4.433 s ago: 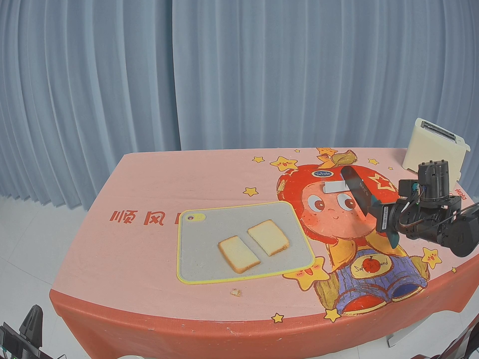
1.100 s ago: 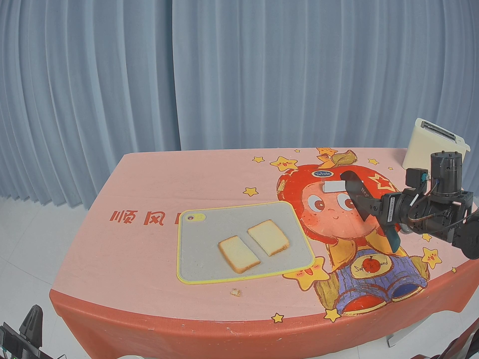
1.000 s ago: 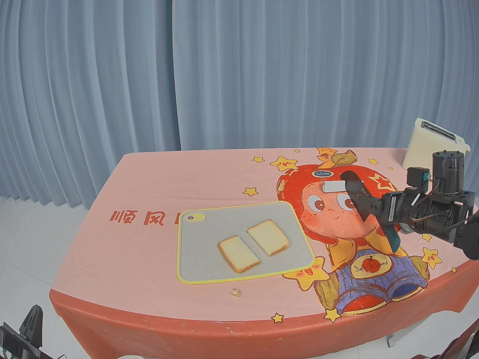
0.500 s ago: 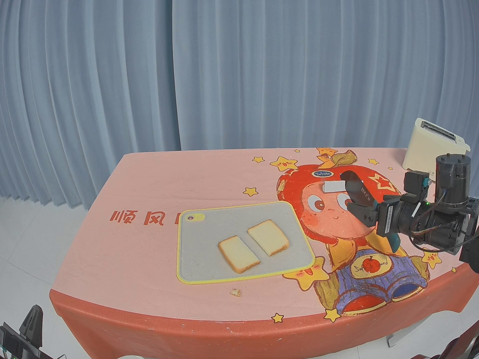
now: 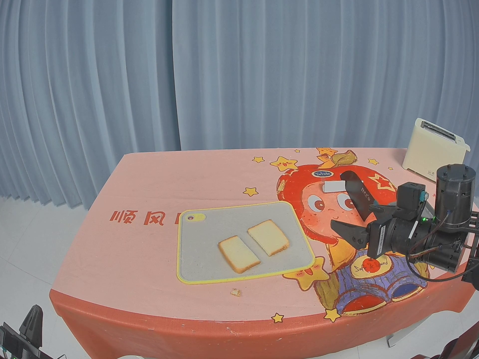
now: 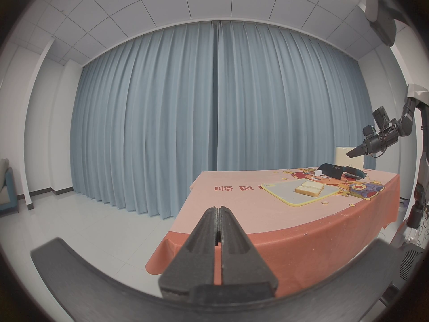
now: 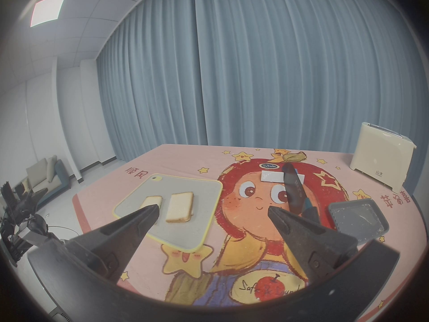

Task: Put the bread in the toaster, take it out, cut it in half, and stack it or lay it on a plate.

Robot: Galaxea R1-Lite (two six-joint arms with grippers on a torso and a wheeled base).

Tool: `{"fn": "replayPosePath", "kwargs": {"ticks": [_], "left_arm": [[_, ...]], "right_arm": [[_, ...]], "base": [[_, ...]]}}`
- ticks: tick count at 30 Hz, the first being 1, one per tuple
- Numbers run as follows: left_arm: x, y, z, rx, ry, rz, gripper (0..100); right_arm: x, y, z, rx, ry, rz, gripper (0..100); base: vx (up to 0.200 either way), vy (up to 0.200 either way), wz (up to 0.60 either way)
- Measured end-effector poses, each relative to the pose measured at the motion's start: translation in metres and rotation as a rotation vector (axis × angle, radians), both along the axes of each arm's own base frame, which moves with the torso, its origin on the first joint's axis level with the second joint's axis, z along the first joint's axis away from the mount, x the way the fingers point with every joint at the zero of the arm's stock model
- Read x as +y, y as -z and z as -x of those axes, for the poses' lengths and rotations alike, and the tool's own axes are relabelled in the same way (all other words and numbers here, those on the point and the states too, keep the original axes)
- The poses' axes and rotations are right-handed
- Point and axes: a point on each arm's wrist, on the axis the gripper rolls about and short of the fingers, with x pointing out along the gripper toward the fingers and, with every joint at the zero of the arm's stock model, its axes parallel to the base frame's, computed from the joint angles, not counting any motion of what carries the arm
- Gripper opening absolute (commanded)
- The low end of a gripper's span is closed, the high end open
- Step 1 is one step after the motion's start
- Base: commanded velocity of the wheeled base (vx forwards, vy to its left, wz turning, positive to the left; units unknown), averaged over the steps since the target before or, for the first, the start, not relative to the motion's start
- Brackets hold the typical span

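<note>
Low at the left, off the tabletop's (image 5: 164,185) front-left corner and above its height, the left end effector (image 6: 217,242) sits with its two fingers pressed together, only a hairline slit between them, gripping nothing. A wide band of pink cloth separates the tabletop's left edge from the grey, yellow-rimmed cutting board (image 5: 199,255), which lies flat with its front rim near the tabletop's front edge. The two bread halves (image 5: 239,254) (image 5: 268,237) lie side by side on the board's right part, a narrow gap between them, not touching, neither overhanging the rim. A small crumb (image 5: 235,291) rests on the cloth between the board and the front edge. Right of the board, on the cartoon print, the black-bladed knife (image 5: 358,193) lies flat, its tip beside a small white card (image 5: 335,186), its teal handle toward the front and partly hidden behind the right arm. That arm comes in over the right edge, held above the cloth and roughly level, its right end effector (image 7: 212,211) pointing left toward the board with fingers spread wide and nothing between them. A dark grey rectangular tray (image 7: 357,218) lies just right of the knife. The cream toaster (image 5: 434,150) stands upright at the far right corner, close to the edge.
</note>
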Motion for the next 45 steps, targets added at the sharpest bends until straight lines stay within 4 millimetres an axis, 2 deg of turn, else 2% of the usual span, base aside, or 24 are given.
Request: {"fn": "replayPosePath", "kwargs": {"ticks": [30,45], "left_arm": [[0.0,0.0,0.0,0.0,-0.001,0.0,0],[0.0,0.0,0.0,0.0,0.0,0.0,0]], "right_arm": [[0.025,0.003,0.02,0.012,-0.018,-0.004,100],[0.028,0.003,0.013,0.013,0.013,0.003,100]], "base": [[0.0,0.0,0.0],[0.0,0.0,0.0]]}}
